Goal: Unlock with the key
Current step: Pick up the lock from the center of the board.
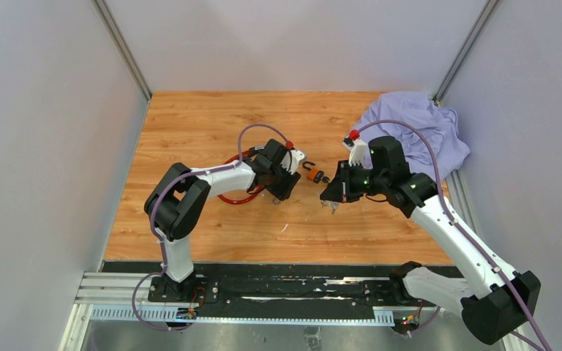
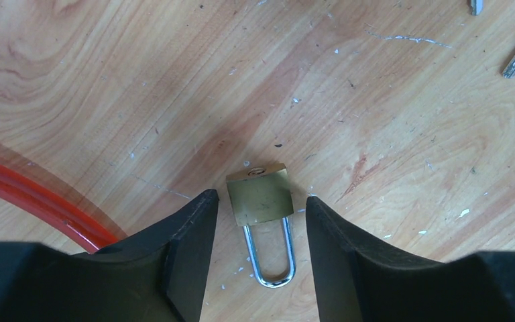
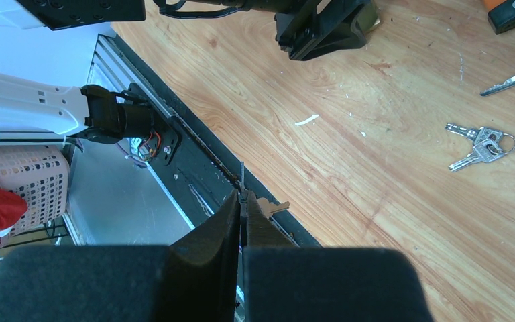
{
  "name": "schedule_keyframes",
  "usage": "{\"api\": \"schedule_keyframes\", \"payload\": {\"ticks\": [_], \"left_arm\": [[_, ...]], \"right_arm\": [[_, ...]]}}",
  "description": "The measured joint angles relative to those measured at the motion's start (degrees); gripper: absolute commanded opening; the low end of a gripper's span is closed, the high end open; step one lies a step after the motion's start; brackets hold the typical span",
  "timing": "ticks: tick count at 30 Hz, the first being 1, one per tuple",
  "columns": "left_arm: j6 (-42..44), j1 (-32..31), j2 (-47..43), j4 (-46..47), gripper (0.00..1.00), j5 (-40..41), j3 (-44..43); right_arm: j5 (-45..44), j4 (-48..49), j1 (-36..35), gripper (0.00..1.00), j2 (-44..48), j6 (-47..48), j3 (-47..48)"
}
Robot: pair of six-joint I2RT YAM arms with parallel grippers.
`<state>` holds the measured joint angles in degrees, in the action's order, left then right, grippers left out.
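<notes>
One key (image 3: 242,186) in right gripper (image 3: 241,201); left gripper (image 2: 260,203) straddles padlock (image 2: 259,196) (brand illegible).

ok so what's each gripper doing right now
Left gripper: open, straddling the brass padlock.
Right gripper: shut on a key.

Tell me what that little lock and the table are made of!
The lock looks like brass: it is yellowish with a dull metal sheen. Its loop looks like steel or chrome-plated metal, because it is silvery and shiny. The table looks like wood, or maybe a wood-print board. It shows grain lines and knots, with small white scuffs.
</notes>
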<state>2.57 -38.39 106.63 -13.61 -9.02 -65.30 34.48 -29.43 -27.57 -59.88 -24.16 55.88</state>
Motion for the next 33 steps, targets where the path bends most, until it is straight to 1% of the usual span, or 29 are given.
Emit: {"api": "schedule_keyframes", "payload": {"ticks": [2,7,9,12,15,19,22,25,29,31,33], "left_arm": [[-0.5,0.0,0.0,0.2,0.46,0.1,0.0],[-1.6,0.0,0.0,0.5,0.35,0.2,0.2],[-1.7,0.0,0.0,0.7,0.28,0.2,0.3],[-0.7,0.1,-0.2,0.7,0.24,-0.7,0.4],[3.6,0.2,-0.4,-2.3,0.23,-4.7,-0.2],[13.4,2.0,-2.3,-11.6,0.21,-14.9,-2.5],[24.1,5.3,-7.6,-21.4,0.19,-20.7,-5.4],[35.8,8.8,-14.6,-31.6,0.16,-23.9,-11.5],[50.4,11.5,-23.8,-39.7,0.13,-25.9,-17.9],[56.9,11.7,-28.3,-42.5,0.12,-27.1,-18.1],[65.5,11.7,-34.1,-45.1,0.11,-29.5,-16.3]], "right_arm": [[0.0,0.0,0.0,0.01,0.0,0.0,0.0],[0.1,0.0,0.0,0.01,0.0,0.0,0.0],[0.2,0.0,0.0,0.01,0.0,0.0,0.0],[0.5,0.0,0.0,0.01,0.0,0.0,0.0],[0.5,0.0,0.0,0.01,0.0,0.1,0.0],[0.7,0.0,0.0,0.01,-0.2,0.2,0.0],[1.1,0.0,0.0,0.01,-0.9,0.3,0.4],[1.4,-0.1,-0.4,0.01,-1.9,0.6,1.7],[1.5,-0.1,-2.4,0.01,-3.7,1.1,4.4],[1.5,-0.2,-3.8,0.01,-4.3,1.3,5.6],[1.6,0.0,-5.3,0.01,-4.9,1.4,6.9]]}}
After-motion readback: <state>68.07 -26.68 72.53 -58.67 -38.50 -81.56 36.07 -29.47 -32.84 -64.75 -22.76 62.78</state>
